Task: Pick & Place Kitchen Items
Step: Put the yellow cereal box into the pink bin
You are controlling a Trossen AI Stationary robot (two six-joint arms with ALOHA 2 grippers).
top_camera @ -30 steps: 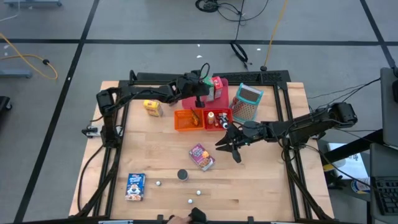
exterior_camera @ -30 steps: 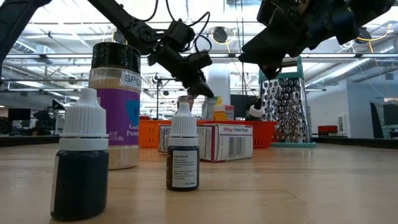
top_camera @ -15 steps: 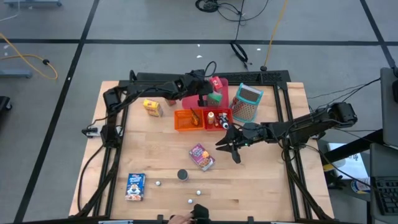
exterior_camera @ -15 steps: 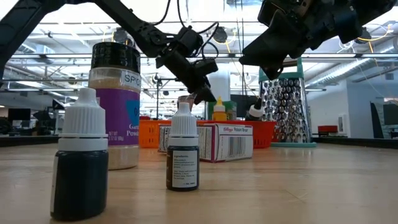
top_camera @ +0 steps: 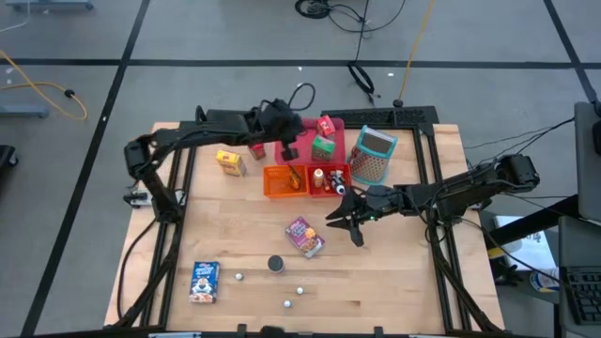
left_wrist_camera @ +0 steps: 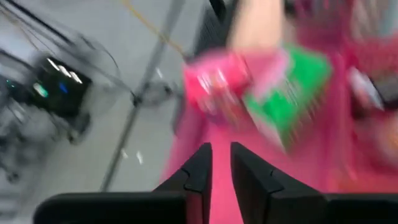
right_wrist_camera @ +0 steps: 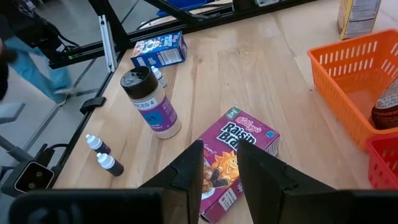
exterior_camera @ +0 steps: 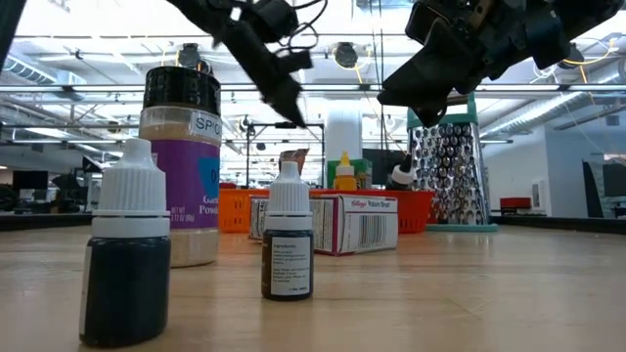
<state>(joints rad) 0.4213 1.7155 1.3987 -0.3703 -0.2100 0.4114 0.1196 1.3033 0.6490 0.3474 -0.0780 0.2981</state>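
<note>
My left gripper point(top_camera: 285, 148) hovers slightly open and empty over the left edge of the pink tray point(top_camera: 302, 158); its wrist view point(left_wrist_camera: 221, 167) looks at a red packet point(left_wrist_camera: 217, 87) and a green box point(left_wrist_camera: 286, 93) lying on that tray. My right gripper point(top_camera: 344, 225) hangs open and empty above the table's middle, just right of the purple cereal box point(right_wrist_camera: 233, 155). Other kitchen items rest on the wood: a yellow box point(top_camera: 228, 162), a black-lidded can point(top_camera: 275, 264), a blue box point(top_camera: 204, 281) and three tiny bottles point(exterior_camera: 287, 240).
An orange bin point(top_camera: 281, 181) and a red bin point(top_camera: 329, 178) holding small bottles stand side by side near the tray. A metal grater point(top_camera: 373, 155) stands to their right. Black frame rails run along the table's left, right and far edges.
My left gripper has risen from just above the tray and bins and drawn back toward the table's left edge, tipping from steeply down to a shallower slant. The green box on the tray has shifted and turned; the things on the table have stayed where they were.
</note>
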